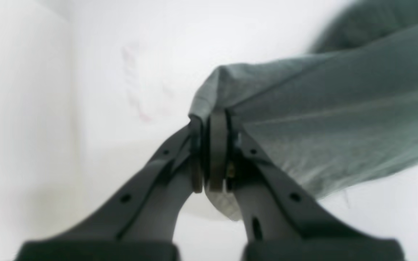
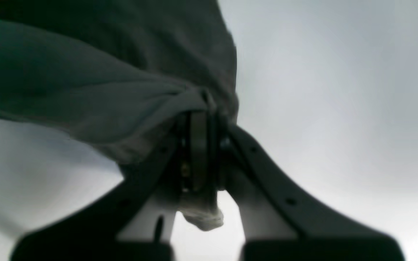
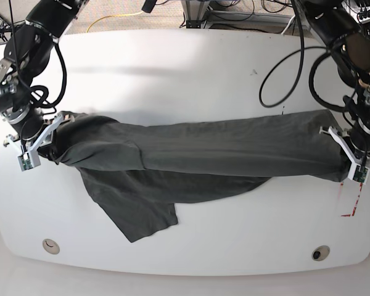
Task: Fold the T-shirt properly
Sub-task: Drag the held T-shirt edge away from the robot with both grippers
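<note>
The left end effector (image 1: 214, 152) is clamped shut on a bunched end of the large dark charcoal-grey short-sleeved T-shirt of thin wrinkly fabric (image 1: 325, 127); its wrist view shows cloth pinched between the pads and a small tuft poking out below them. From that grip the fabric runs away across the view in a taut, slightly lifted band. The right end effector (image 2: 200, 152) is likewise clenched on the opposite end of the T-shirt (image 2: 96, 94), a pale hem scrap hanging under its pads.

In the base view the left end effector (image 3: 350, 155) sits at one end of the T-shirt (image 3: 222, 151) and the right end effector (image 3: 40, 137) at the other, well apart, so the garment is stretched between them as a long narrow band. Its long axis runs straight from one end effector to the other, along the length of the white oval worktop (image 3: 191, 61) and roughly midway between that worktop's far and near edges. Below the band, nearer the right end effector, a loose flap of the T-shirt droops toward the near edge and lies flat on the worktop, ending in a blunt corner.

Judging from this, the coming move turns on that flap: it lies on the near side of the stretched axis, closer to the right arm, and the left arm's half is already tidy
</note>
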Action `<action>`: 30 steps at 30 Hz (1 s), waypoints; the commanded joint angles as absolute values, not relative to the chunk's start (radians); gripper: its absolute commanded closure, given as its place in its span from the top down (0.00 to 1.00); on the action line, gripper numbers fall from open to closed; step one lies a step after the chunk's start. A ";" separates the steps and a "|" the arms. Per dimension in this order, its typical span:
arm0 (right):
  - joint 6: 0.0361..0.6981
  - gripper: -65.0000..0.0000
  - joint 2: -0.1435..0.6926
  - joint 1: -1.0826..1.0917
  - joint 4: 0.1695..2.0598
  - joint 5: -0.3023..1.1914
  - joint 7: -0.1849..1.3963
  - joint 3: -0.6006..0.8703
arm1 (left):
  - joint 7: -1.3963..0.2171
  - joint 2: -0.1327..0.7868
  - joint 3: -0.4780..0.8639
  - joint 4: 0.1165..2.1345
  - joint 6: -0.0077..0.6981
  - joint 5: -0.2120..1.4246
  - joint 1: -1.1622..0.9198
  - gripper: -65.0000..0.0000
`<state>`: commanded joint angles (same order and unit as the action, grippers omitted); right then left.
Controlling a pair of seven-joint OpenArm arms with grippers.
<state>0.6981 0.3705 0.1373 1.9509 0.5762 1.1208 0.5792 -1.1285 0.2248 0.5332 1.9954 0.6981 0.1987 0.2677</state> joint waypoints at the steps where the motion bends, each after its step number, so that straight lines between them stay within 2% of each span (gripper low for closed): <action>1: 0.698 0.00 0.381 0.157 1.951 0.576 1.124 0.567 | -1.144 0.231 0.532 1.994 0.698 0.199 0.297 0.00; 7: 0.698 0.00 0.420 0.357 1.951 0.573 1.193 0.481 | -1.221 0.283 0.464 1.954 0.698 0.199 0.529 0.00; 10: 0.698 0.00 0.464 0.432 1.949 0.573 1.193 0.447 | -1.245 0.285 0.463 1.946 0.698 0.199 0.615 0.00; 19: 0.698 0.00 0.539 0.757 1.831 0.538 1.193 0.249 | -1.267 0.328 0.381 1.839 0.698 0.200 0.905 0.00; 25: 0.698 0.00 0.587 0.977 1.727 0.545 1.193 0.140 | -1.265 0.329 0.375 1.695 0.698 0.200 1.124 0.00; 30: 0.698 0.00 0.602 1.029 1.710 0.545 1.193 0.094 | -1.265 0.343 0.352 1.609 0.698 0.206 1.211 0.00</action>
<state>0.6981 0.6022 1.0288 1.7100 0.5455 1.1930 0.0944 -1.2651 0.3429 0.3521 1.6088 0.6981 0.2064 1.2114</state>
